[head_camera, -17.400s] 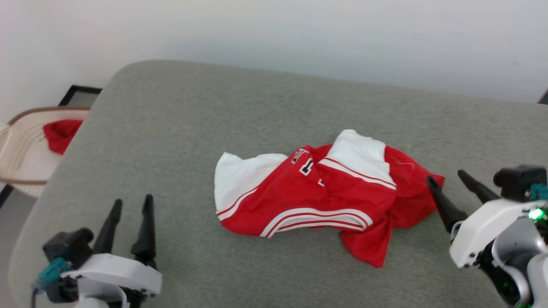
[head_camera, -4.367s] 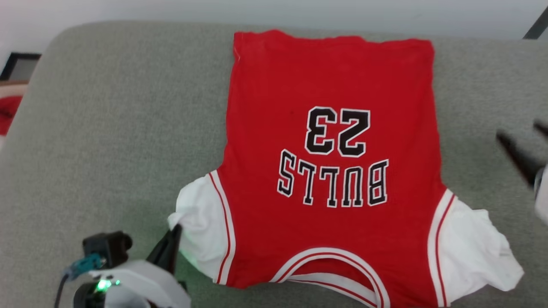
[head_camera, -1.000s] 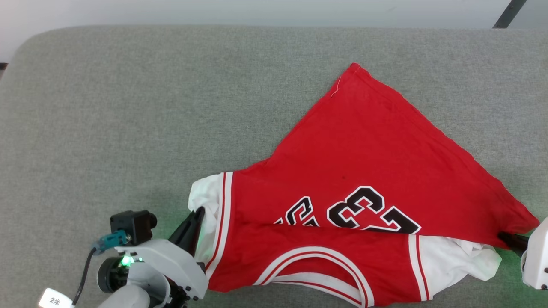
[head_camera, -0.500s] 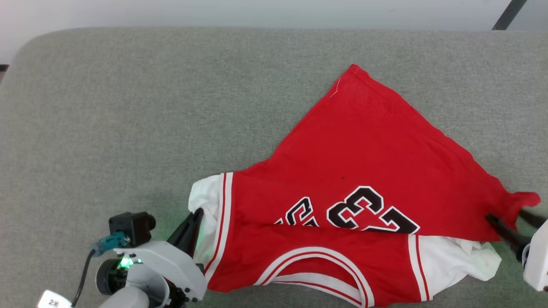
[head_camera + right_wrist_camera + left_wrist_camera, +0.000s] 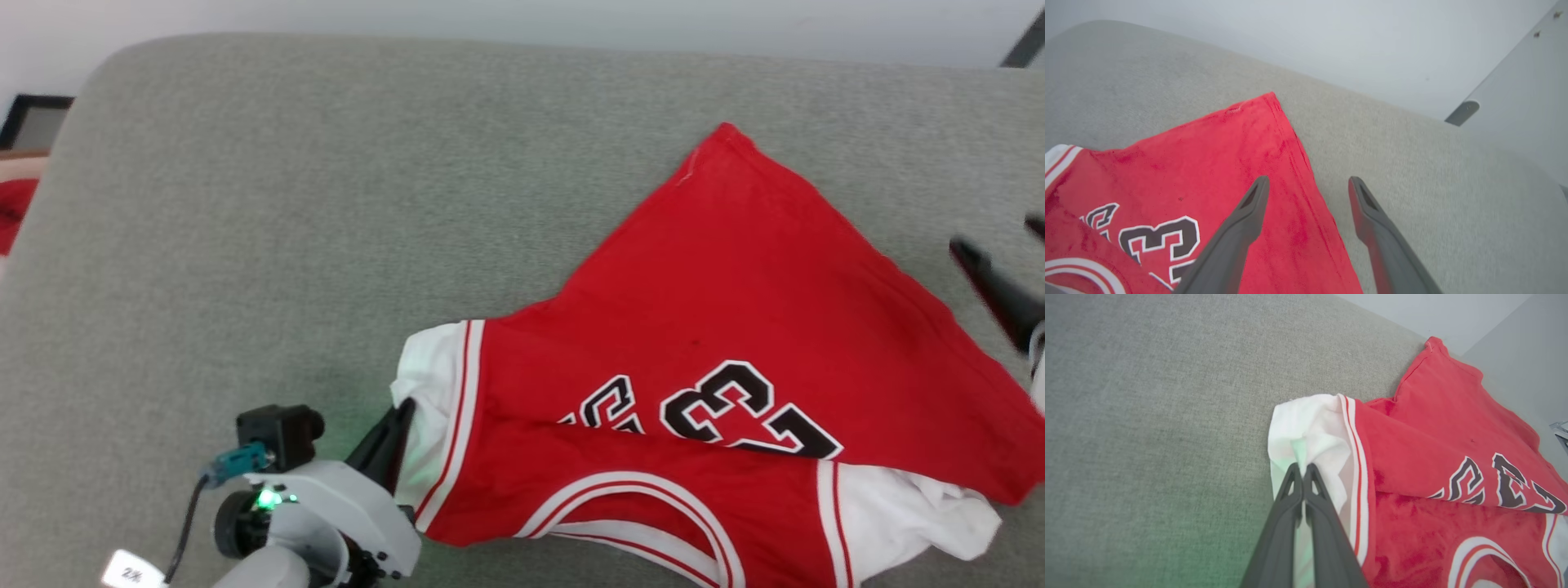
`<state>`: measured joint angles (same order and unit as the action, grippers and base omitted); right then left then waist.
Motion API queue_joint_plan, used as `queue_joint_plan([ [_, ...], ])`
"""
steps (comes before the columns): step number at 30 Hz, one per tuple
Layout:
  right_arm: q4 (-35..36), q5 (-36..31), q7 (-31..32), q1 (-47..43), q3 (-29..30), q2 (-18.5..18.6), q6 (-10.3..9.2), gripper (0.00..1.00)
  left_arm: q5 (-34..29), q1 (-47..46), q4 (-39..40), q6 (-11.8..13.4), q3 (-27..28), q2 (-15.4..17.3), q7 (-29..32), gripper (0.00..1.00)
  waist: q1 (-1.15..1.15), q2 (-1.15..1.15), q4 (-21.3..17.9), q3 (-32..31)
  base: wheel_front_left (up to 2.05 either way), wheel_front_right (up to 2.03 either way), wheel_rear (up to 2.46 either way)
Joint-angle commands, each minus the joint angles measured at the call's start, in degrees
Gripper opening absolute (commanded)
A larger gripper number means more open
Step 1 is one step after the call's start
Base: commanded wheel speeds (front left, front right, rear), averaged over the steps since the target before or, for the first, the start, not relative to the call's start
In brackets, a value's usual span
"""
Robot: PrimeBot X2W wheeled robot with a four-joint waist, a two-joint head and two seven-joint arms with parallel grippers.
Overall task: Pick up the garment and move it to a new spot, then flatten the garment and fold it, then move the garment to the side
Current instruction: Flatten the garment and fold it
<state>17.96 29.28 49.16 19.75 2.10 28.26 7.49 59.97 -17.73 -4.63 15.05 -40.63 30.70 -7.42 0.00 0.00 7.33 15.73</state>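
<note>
Grey fabric tabletop (image 5: 245,204) carries the folded jersey (image 5: 735,310); left pincer (image 5: 1301,468) grips its white sleeve (image 5: 1306,424), right pincer (image 5: 1308,181) hangs released. A left tug could drag the fold askew.

The jersey (image 5: 735,302) is bright red with white short sleeves. Red-and-white stripes edge the armholes and the neckline, and the numerals are black with a white outline. The cushion (image 5: 286,204) under it is a speckled grey-green weave. The left gripper (image 5: 1298,467) has dark grey fingers, a white body and a green light. The right gripper (image 5: 1308,179) has dark grey fingers too. A cloth (image 5: 12,216) at the far left is red.
</note>
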Motion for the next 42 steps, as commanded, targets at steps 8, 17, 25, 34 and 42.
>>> queue_joint_plan([
  [8,-14.74,1.42,-4.49,17.54,-9.68,3.40,0.00,1.00,-1.10,-2.85,-2.15,-2.17,-2.11,-3.33,-0.12,0.00,0.00,0.00,5.79,1.89,0.00,0.00,0.00],
  [17,-33.62,4.09,-2.00,31.21,-19.93,4.91,-0.01,1.00,-1.66,-5.89,-4.95,-4.63,-3.79,-6.54,-0.22,0.00,0.00,0.00,10.38,4.64,0.00,0.00,0.00],
  [25,-48.12,5.56,2.40,40.31,-27.33,5.72,-0.01,1.00,-2.08,-8.36,-7.55,-6.88,-5.00,-9.56,-0.72,0.00,0.00,0.00,13.76,7.87,0.00,0.00,0.00],
  [34,-57.77,7.85,5.00,45.29,-33.30,5.25,-0.01,1.00,-2.08,-10.29,-10.50,-8.81,-5.97,-12.00,-1.32,0.00,0.00,0.00,16.09,10.00,0.00,0.00,0.00],
  [42,-63.68,9.78,10.25,45.80,-37.51,4.36,0.01,0.17,-1.48,-10.70,-12.72,-9.54,-5.98,-12.86,-1.80,0.00,0.00,0.00,16.54,10.12,0.00,0.00,0.00],
])
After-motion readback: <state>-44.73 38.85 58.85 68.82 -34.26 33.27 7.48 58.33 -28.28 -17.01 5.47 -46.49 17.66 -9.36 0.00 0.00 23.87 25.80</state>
